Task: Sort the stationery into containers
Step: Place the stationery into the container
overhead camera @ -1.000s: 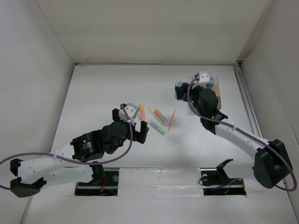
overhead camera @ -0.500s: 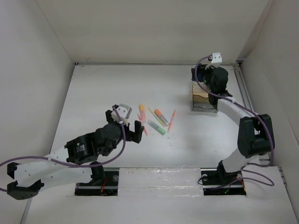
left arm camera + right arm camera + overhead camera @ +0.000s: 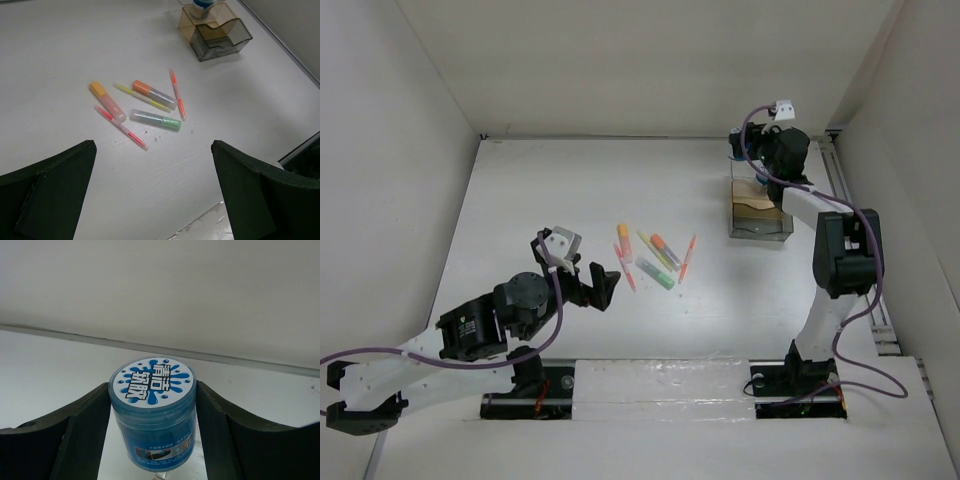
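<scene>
Several pens and markers lie loose mid-table [image 3: 655, 255]: an orange-capped highlighter [image 3: 106, 101], a pink pen [image 3: 121, 128], a yellow pen [image 3: 141, 97], an orange-capped marker [image 3: 153, 94], a green marker [image 3: 156, 120] and an orange pen [image 3: 176, 93]. The clear, tan-brown organizer [image 3: 758, 212] stands at the back right and also shows in the left wrist view [image 3: 216, 31]. My right gripper [image 3: 750, 150] is at its far end, shut on a blue-and-white tub [image 3: 152, 410] that stands upright over the rear compartment. My left gripper [image 3: 152, 200] is open and empty, near side of the pens. I see another tub in the organizer.
White walls close the table on the left, back and right. A rail runs along the right edge [image 3: 850, 230]. The arm bases and a shiny strip [image 3: 660, 385] line the near edge.
My right gripper has swung from over the organizer to its far end, with the tub between its fingers. My left gripper has shifted only a little leftward.
</scene>
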### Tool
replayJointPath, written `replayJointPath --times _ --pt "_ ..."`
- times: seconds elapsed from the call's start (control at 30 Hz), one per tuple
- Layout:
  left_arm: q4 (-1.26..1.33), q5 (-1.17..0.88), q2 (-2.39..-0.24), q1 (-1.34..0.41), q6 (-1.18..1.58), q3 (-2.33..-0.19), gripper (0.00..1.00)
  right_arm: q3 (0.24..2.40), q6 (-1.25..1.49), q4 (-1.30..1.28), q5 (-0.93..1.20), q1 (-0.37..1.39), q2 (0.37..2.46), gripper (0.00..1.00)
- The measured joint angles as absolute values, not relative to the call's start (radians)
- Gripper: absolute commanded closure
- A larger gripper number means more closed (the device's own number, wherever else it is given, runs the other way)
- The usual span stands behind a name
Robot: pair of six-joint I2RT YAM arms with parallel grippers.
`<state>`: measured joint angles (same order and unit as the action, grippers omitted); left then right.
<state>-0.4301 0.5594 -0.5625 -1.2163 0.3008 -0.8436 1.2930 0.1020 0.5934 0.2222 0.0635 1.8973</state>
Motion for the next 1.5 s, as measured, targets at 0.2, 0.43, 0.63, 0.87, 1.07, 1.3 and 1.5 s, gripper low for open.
replayJointPath --times 0.2,0.43,0.63,0.87,1.07,1.3,1.5 --pt "-0.427 0.542 -0.564 -1.216 0.292 -0.843 0.01 1.295 0.109 0.591 0.254 0.036 1.949 1.00" --pt "-0.422 0.530 -0.564 -1.216 0.283 -0.843 0.01 1.295 0.110 0.596 0.300 -0.008 1.964 1.00" --pt "-0.408 0.525 -0.567 -1.216 0.278 -0.831 0.01 1.295 0.111 0.599 0.355 -0.035 1.996 1.00" --pt "-0.408 0.522 -0.572 -1.216 0.278 -0.830 0.01 1.294 0.109 0.599 0.404 -0.045 2.016 1.00" --pt "-0.406 0.513 -0.563 -1.216 0.278 -0.830 0.01 1.294 0.109 0.599 0.419 -0.047 2.016 1.00" --pt "-0.400 0.506 -0.547 -1.216 0.271 -0.830 0.01 1.294 0.104 0.598 0.433 -0.050 2.017 1.00" --pt "-0.400 0.503 -0.544 -1.216 0.270 -0.830 0.01 1.303 0.094 0.554 0.448 -0.052 2.024 1.00"
